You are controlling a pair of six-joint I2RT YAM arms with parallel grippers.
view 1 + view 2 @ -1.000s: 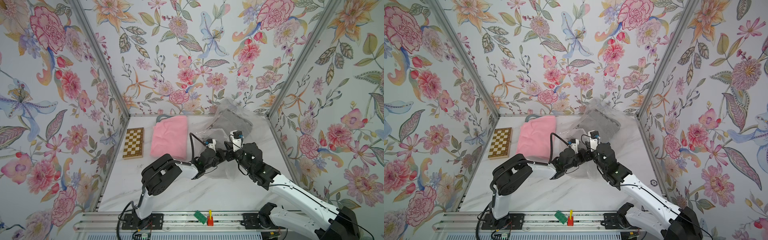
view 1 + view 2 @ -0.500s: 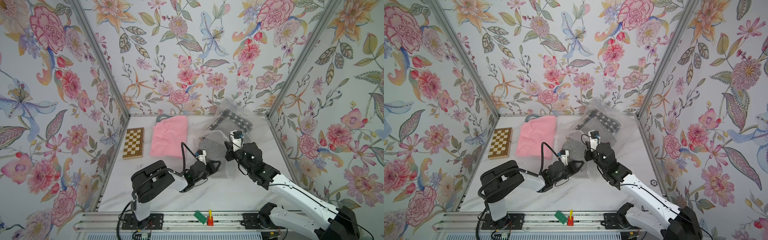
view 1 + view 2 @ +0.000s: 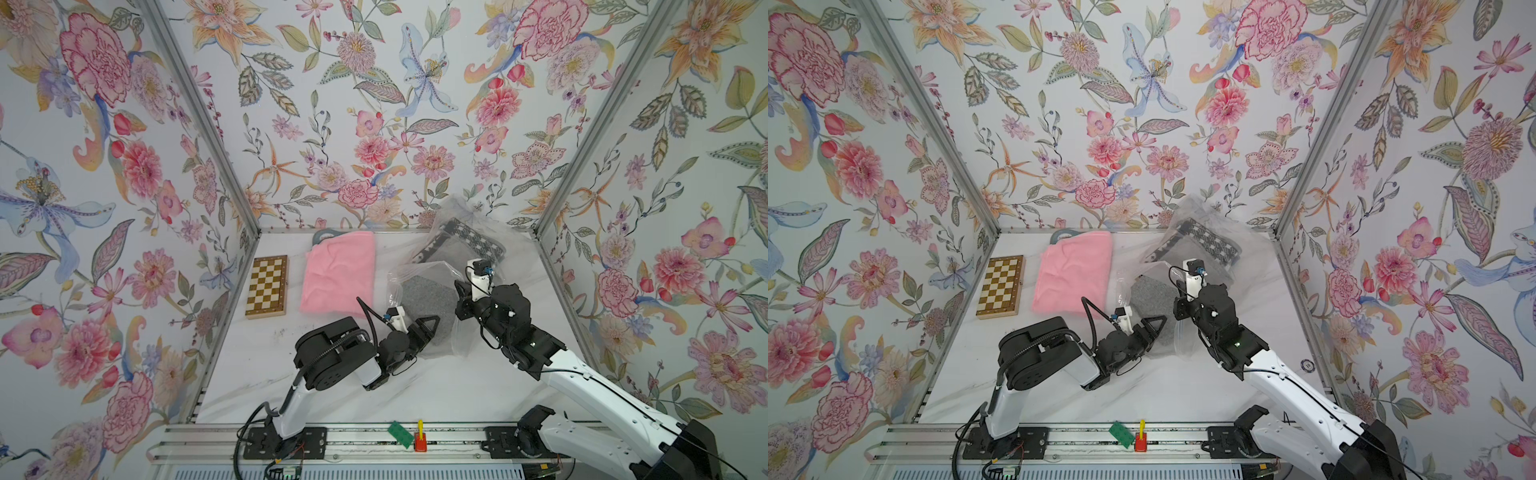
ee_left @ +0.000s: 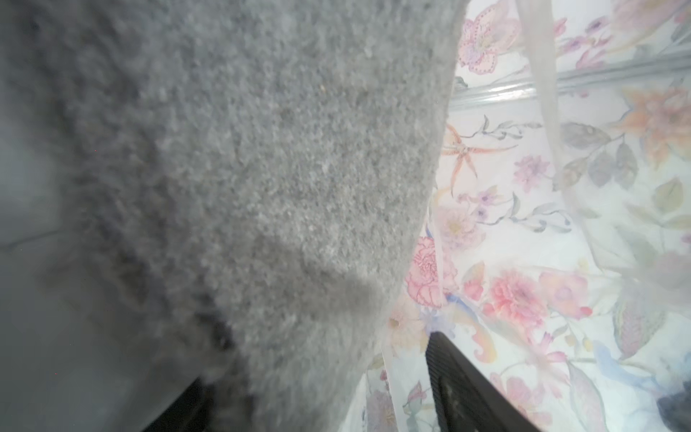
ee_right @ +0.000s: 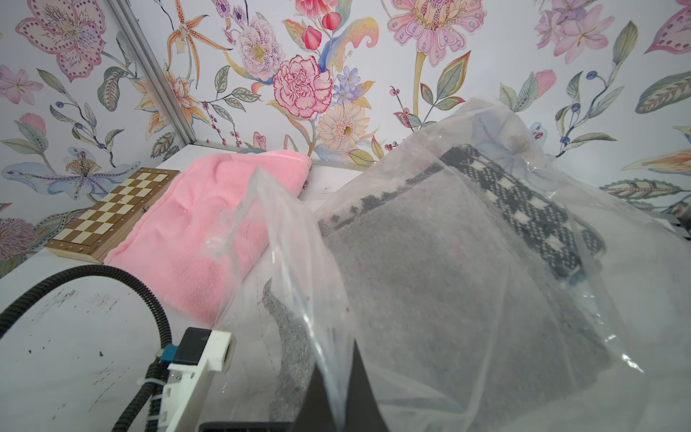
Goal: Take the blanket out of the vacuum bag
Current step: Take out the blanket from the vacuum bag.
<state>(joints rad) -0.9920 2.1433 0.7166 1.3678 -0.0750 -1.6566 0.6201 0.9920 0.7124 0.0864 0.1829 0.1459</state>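
Left gripper [image 3: 426,328]: my jaws stand apart, one finger [image 4: 467,389] on either side of the near edge of the grey blanket [image 3: 428,297]. Nothing is clamped.
Right gripper [image 5: 341,389]: pinched together on a fold of the vacuum bag [image 5: 291,239], holding the film up at its mouth.
Grey blanket: it lies mostly under the clear film, its near corner at the open mouth beside my left fingers. I judge it only partly out.
Patterned blanket [image 3: 469,245]: deeper in the same bag, propped toward the back wall.
Table [image 3: 436,390]: bare in front of me, with room to draw the blanket toward my base.
Neighbours: the pink blanket [image 3: 338,270] lies just beside the bag, with the chessboard [image 3: 267,286] beyond it.
Risk, film in the grip: if my left jaws close here they may catch a layer of plastic along with the fleece, and then the pull would drag the bag too.
Risk, shallow bite: a grip on the edge pile alone could slip off the soft fabric.
Risk, right pinch: thin glossy film can slide out or tear under a hard pull, and the mouth would collapse over the blanket.
Risk, second blanket: the patterned one may ride along and jam the opening.
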